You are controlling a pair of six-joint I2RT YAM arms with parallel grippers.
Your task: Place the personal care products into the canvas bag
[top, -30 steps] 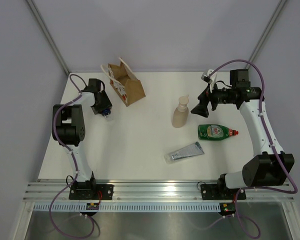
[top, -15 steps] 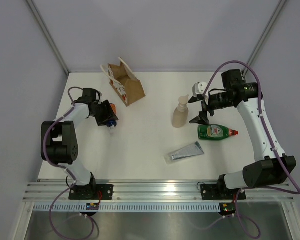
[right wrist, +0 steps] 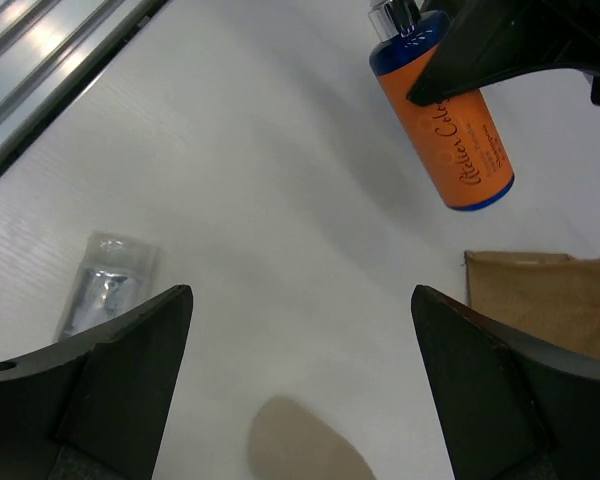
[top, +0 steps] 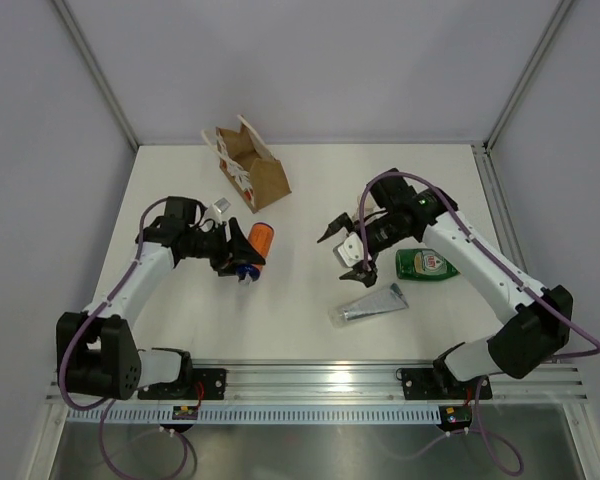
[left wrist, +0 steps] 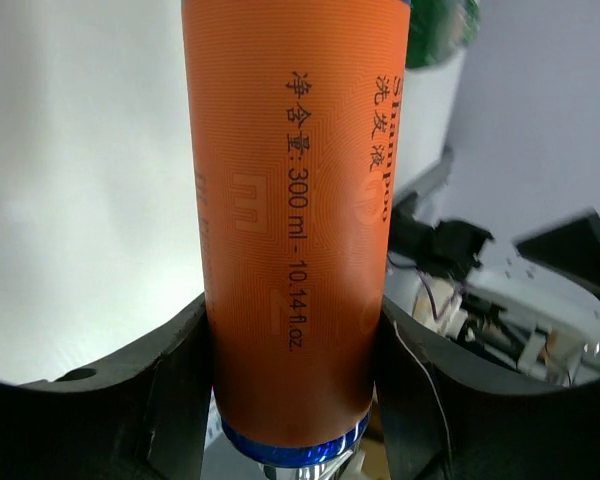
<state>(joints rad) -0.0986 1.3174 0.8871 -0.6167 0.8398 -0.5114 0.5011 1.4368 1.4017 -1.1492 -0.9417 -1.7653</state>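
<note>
The left gripper [left wrist: 292, 385] is clamped on the orange bottle [left wrist: 295, 200], one black finger on each side of the label near the blue collar. From above, the bottle lies tilted in that grip, its clear cap toward the near edge and its base toward the far side. In the right wrist view its shadow falls on the white table [top: 300, 320] a little apart from it, so it seems to be held off the surface. Beyond it, at the far left of the table, stands the canvas bag [top: 254, 170] — upright, mouth open upward, white handles raised, the white-and-red print on its left side. The bottle is near the bag but apart from it and outside it. Further right the right gripper [right wrist: 300, 300] hangs over the middle of the table with its fingers spread wide and nothing between them. Below it, at the bottom edge of the right wrist view, is a blurred beige shape, apparently the beige pump bottle [right wrist: 305, 445], which the arm hides from above. The silver-grey flat tube [top: 370, 304] lies flat nearer the front edge, and the green red-capped squeeze bottle [top: 428, 265] lies on its side just right of the gripper — both well apart from the bag.
</note>
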